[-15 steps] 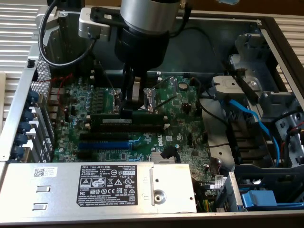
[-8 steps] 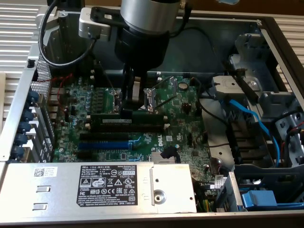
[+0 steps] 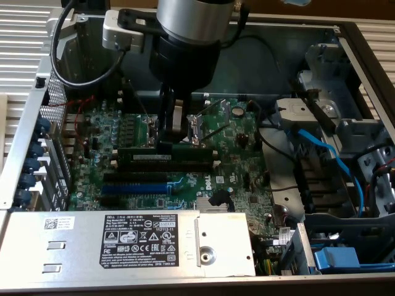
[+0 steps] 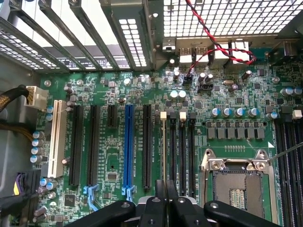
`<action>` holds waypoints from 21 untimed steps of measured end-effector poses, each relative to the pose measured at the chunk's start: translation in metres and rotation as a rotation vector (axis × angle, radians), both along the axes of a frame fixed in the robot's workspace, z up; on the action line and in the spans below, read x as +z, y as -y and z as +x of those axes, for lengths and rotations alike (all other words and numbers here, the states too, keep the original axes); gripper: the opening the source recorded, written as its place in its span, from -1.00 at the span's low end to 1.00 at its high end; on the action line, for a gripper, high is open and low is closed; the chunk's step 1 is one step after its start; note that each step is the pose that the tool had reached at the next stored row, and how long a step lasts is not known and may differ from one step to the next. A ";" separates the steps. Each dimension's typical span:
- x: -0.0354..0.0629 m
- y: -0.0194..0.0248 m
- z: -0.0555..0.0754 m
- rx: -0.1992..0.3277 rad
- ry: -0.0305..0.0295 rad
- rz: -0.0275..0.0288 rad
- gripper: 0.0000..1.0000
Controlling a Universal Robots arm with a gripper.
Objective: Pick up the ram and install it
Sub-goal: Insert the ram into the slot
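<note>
Inside an open computer case, a silver power supply [image 3: 92, 246] lies nearest. Beyond it, a green motherboard [image 3: 241, 157] carries a blue slot [image 3: 133, 187] and black slots [image 3: 133, 176]. Further back, the gripper [image 3: 165, 145] points down, jaws clamped on the ram [image 3: 191, 151], which stands on edge along a slot.

Overall: dim, uneven light inside the open case.
Glare: daylight burns white through the vented case wall [image 4: 154, 40] in the wrist view.
Shadow: dark patch beneath the gripper, across the ram [image 3: 188, 150].
Focus: arm housing [image 3: 191, 24] above the gripper is soft.
</note>
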State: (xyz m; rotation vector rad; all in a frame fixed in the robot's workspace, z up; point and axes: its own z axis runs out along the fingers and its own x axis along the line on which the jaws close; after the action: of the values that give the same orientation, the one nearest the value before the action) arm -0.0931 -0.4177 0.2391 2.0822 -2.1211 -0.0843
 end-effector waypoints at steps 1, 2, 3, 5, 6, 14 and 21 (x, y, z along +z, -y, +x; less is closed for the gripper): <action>0.0000 0.0000 0.000 0.001 0.0000 0.0000 -0.76; 0.0000 0.0000 0.000 0.002 0.0000 0.0000 -0.76; 0.0000 0.0000 0.000 0.002 -0.0001 0.0000 -0.76; 0.0000 0.0000 0.000 0.002 -0.0002 -0.0002 -0.76; -0.0001 0.0000 0.000 0.002 -0.0001 -0.0001 -0.76; -0.0003 -0.0003 0.000 0.001 -0.0001 -0.0001 -0.76; -0.0005 -0.0005 0.000 -0.002 -0.0001 -0.0001 -0.76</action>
State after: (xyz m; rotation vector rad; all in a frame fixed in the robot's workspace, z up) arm -0.0926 -0.4171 0.2386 2.0801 -2.1230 -0.0845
